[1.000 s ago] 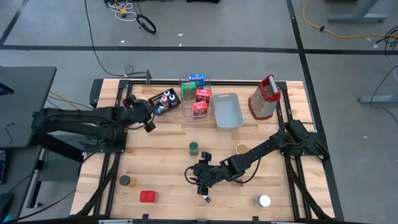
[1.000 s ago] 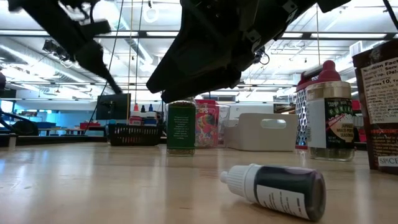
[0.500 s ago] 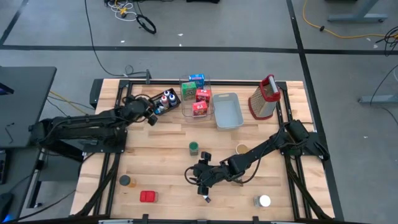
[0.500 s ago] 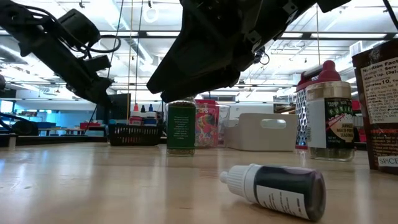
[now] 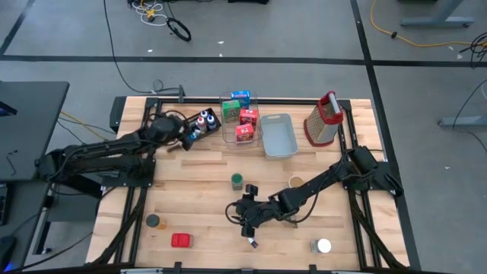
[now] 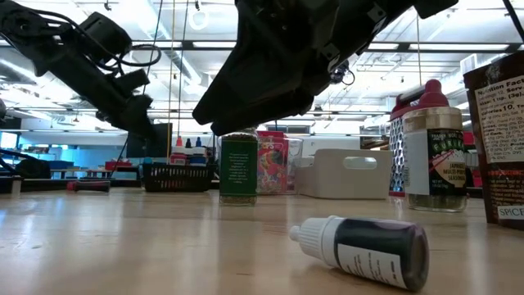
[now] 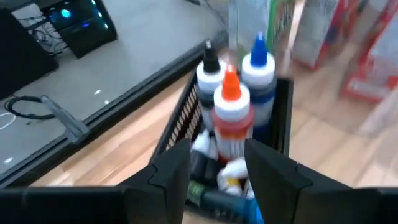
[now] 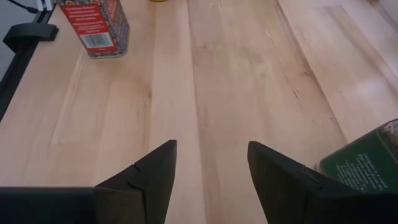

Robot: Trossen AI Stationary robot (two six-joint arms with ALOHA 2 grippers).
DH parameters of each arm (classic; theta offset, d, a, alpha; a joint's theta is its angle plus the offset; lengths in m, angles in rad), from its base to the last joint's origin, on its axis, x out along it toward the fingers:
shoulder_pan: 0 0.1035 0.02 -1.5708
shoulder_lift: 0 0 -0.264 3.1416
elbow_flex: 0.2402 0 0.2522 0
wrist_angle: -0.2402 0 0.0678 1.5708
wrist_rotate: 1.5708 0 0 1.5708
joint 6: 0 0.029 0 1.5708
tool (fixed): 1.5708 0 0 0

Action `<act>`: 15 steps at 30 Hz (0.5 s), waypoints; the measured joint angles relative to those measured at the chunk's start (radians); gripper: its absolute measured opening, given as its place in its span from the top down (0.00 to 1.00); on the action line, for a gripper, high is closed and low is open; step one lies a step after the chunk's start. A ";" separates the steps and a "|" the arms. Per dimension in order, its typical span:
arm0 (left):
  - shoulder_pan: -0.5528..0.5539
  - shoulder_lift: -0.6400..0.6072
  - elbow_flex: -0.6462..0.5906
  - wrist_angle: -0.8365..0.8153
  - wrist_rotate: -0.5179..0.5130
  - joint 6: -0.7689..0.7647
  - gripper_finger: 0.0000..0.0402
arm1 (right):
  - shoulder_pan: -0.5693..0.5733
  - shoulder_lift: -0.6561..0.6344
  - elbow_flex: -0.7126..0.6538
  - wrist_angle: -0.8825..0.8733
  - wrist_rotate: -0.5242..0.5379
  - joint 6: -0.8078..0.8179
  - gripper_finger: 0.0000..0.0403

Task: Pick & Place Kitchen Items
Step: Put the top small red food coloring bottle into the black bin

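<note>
Bottles [image 7: 231, 112] are standing in the black basket [image 5: 193, 126]; left hand [image 7: 217, 171], spreading its fingers and empty, is hovering over them after moving in, suggesting a drop; right hand [image 8: 208, 168] is waiting unclenched above the counter [image 5: 205, 175]

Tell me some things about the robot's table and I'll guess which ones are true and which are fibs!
1. The tall metal grater with the red handle is lying flat on the wooden table. False: it stands upright near the far right corner.
2. The black basket holds little bottles with orange, blue and black caps. True.
3. The right gripper is squeezing the green-labelled jar. False: its fingers are open and nothing is between them.
4. A small dark bottle with a white cap lies on its side on the table. True.
5. The left gripper is right by the black basket. True.
6. The grey-blue tray is full of red boxes. False: it looks empty.
</note>
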 joint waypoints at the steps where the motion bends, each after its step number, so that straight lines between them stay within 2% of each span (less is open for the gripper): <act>1: 0.000 0.000 0.000 -0.023 0.004 0.018 0.59 | 0.000 0.000 0.000 0.000 0.000 -0.003 0.48; 4: 0.000 0.000 0.004 -0.146 0.039 0.011 0.58 | 0.000 0.000 0.000 0.000 0.000 -0.008 0.48; 8: -0.005 0.000 0.005 -0.253 0.137 -0.061 0.55 | 0.000 0.000 0.000 0.000 0.000 -0.008 0.48; 11: -0.010 0.000 0.006 -0.278 0.199 -0.068 0.54 | -0.002 0.000 0.000 0.000 0.000 -0.008 0.48; 15: -0.010 0.000 0.007 -0.311 0.204 -0.140 0.53 | -0.002 0.000 0.000 0.000 0.000 -0.009 0.48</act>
